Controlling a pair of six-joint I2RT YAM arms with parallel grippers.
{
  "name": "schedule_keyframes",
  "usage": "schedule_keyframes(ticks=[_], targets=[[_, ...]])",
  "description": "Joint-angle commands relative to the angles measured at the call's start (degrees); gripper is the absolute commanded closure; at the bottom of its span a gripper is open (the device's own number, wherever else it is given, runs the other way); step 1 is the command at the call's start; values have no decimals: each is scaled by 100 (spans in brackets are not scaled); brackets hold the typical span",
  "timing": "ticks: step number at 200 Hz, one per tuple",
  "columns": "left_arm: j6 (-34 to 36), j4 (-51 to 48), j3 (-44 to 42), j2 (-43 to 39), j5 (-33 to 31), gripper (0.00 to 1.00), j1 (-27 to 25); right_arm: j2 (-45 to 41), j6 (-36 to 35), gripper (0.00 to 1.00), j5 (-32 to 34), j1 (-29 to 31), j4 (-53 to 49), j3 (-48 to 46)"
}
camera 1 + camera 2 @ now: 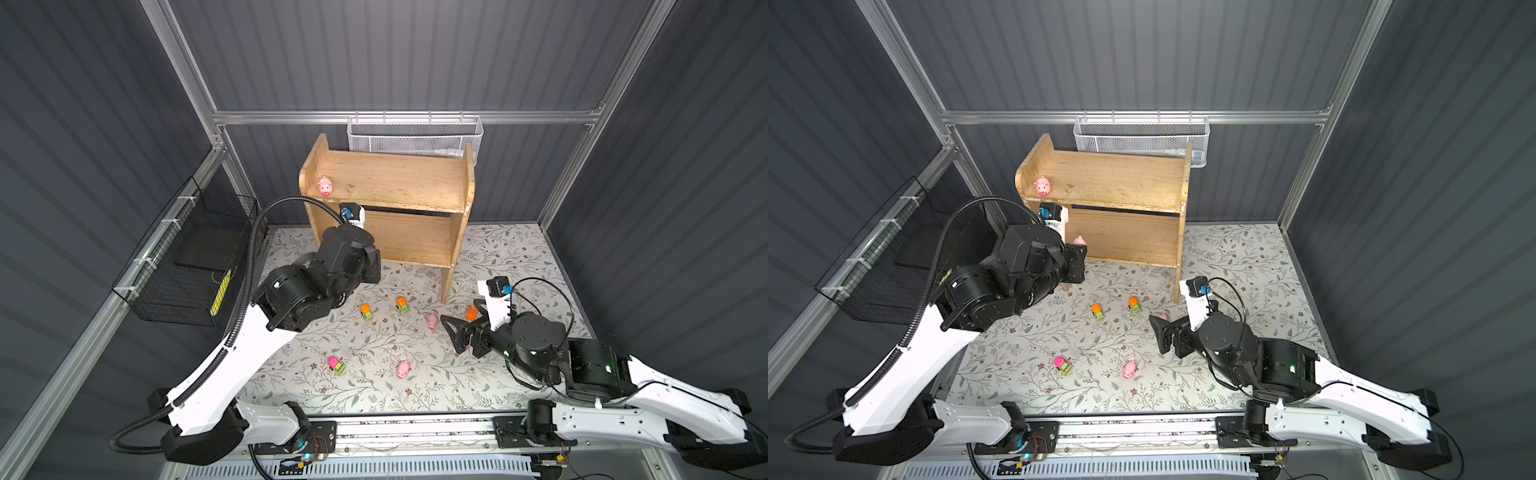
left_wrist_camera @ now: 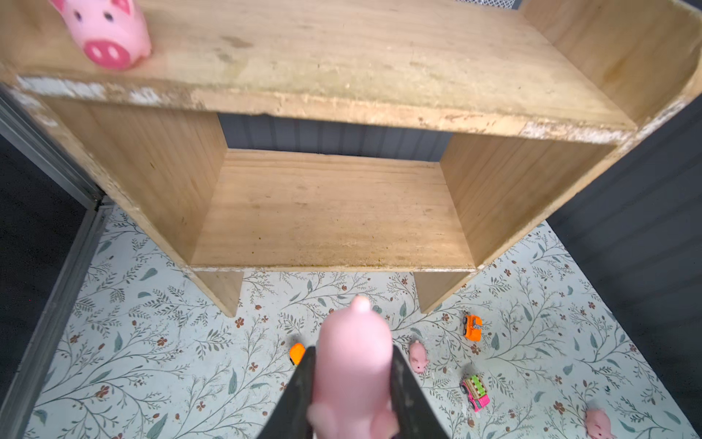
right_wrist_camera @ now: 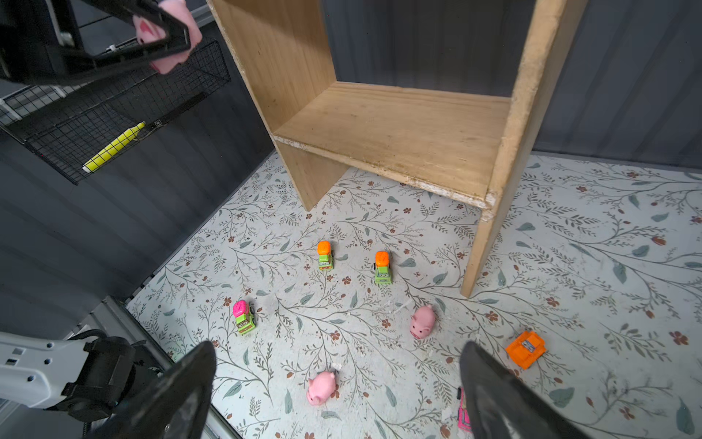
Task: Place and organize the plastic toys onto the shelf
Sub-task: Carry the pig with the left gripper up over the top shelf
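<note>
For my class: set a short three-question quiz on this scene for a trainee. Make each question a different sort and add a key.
1. Open question: what is the left gripper shut on?
2. True or false: the right gripper is shut on a toy.
3. Multiple choice: how many toys stand on the top tier of the shelf? A none, B one, C three.

Key
1. A pink pig.
2. False: its jaws stand open with nothing between them.
3. B: a lone pig.
</note>
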Motion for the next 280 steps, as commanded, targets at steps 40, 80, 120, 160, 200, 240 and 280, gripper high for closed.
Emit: schedule_keyframes(ticks=[40,80,120,160,200,240,280], targets=[[768,-202,1764,1182,-703,69,-24,7,-244,1,-268,-17,135,328],[1255,71,2474,1774,-1369,68,13,-72,-310,1,-246,-25,103,377],[1329,-232,3424,2445,-840,69,740,-83,-275,1,-479,-21,-138,684],[1386,-281,3831,2638,-460,68,1215,-228,-329,1,-452,-25,-160,749],[1517,-520,4148,2813,-269,67,1392,188,-780,1,-364,-26,-256,1332],[1498,-503,4032,2863,-70,67,1638,1209,-1238,1,-36,-117,-898,2938],[1482,-352,3843,2854,119,67,1893,1981,-1507,1,-203,-268,-1270,4071]])
